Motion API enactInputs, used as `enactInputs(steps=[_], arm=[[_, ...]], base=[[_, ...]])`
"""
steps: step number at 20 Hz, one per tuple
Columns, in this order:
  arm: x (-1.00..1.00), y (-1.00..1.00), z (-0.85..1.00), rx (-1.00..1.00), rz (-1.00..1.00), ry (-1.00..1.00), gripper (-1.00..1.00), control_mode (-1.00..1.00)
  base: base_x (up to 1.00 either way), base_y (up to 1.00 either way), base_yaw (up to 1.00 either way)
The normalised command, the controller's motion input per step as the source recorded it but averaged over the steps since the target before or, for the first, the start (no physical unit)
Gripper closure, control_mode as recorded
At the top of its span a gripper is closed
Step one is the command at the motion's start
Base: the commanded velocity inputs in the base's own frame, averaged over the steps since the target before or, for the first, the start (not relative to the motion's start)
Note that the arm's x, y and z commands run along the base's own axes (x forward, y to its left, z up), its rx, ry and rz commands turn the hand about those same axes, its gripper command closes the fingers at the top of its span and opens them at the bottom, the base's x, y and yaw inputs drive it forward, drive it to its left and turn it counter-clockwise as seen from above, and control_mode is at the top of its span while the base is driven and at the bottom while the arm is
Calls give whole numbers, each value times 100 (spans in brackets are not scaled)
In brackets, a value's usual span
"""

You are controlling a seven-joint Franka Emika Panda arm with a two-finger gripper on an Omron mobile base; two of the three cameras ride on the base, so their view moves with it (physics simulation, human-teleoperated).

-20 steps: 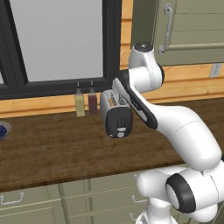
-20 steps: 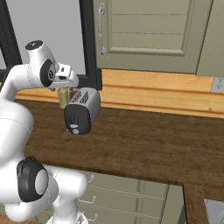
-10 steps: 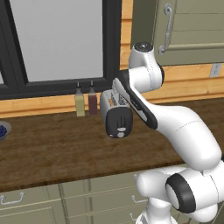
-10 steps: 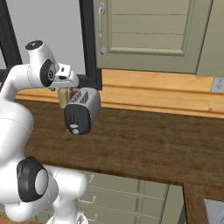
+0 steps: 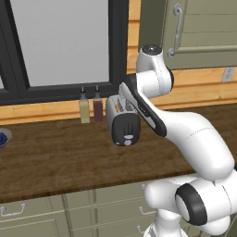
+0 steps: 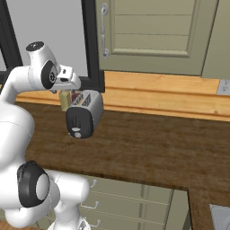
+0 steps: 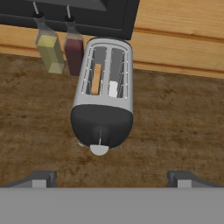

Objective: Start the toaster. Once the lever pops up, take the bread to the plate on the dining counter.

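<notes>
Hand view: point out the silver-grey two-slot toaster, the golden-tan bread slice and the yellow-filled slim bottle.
silver-grey two-slot toaster [image 7: 103, 105], hand view, silver top below the slots.
golden-tan bread slice [image 7: 96, 79], hand view, top edge in left slot.
yellow-filled slim bottle [image 7: 49, 53], hand view, yellow body.

Open worktop in front of the toaster, clutter only behind it

The rounded silver-grey toaster [image 7: 102, 100] stands on the dark wood worktop [image 7: 175, 127], its black end face and small light-grey lever [image 7: 100, 134] turned toward the wide-open gripper [image 7: 112, 178] with bare wood between them. Just beside its far left corner stand a slim yellow bottle [image 7: 48, 49] and a slim dark-red bottle [image 7: 73, 49], with the black window frame [image 7: 105, 15] close behind. The worktop to the toaster's right is bare; the slots lie uncovered from above.
</notes>
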Motion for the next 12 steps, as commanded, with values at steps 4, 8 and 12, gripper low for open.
enactInputs(steps=[4,8,12], arm=[[0,0,0,0,0,0,-100,-100],[0,0,0,0,0,0,-100,-100],[0,0,0,0,0,0,-100,-100]], base=[[0,0,0],[0,0,0],[0,0,0]])
